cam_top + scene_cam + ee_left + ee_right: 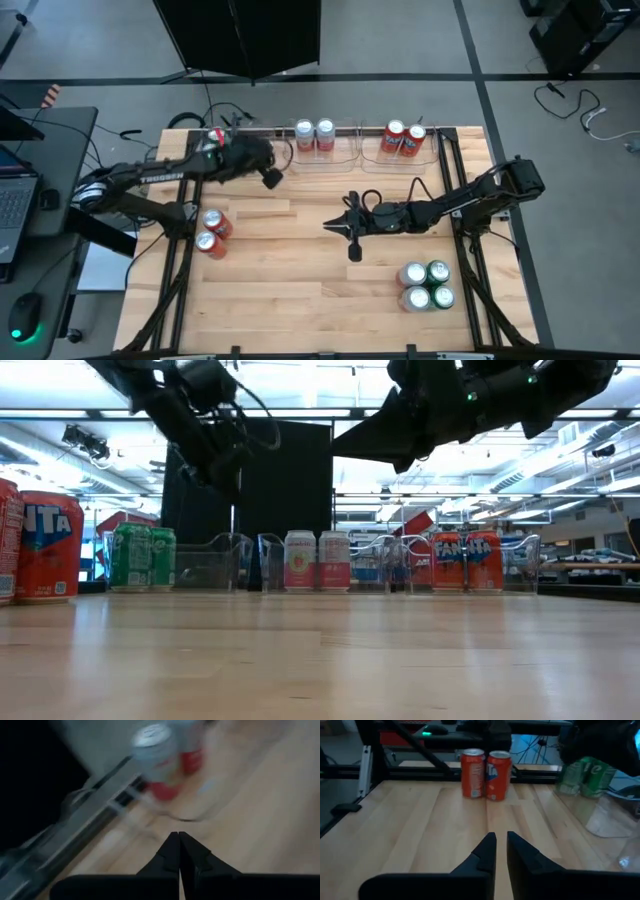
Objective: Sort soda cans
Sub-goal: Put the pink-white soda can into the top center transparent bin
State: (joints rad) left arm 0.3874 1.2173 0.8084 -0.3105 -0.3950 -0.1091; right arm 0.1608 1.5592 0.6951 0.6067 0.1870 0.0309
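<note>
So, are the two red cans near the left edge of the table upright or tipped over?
Upright. The high view shows the round silver tops of both red cans, and the right wrist view shows them standing side by side on the table.

The wooden bench (300,290) carries two red cans (211,232) near its left edge, four green and silver cans (427,285) near its right edge, and clear trays (360,148) along the far edge.

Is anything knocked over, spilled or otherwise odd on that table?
Nothing stands out. Every can I can see is upright: the red pair at the left edge, the green and silver group near the front right, and the pairs in the trays. No spills show.
</note>
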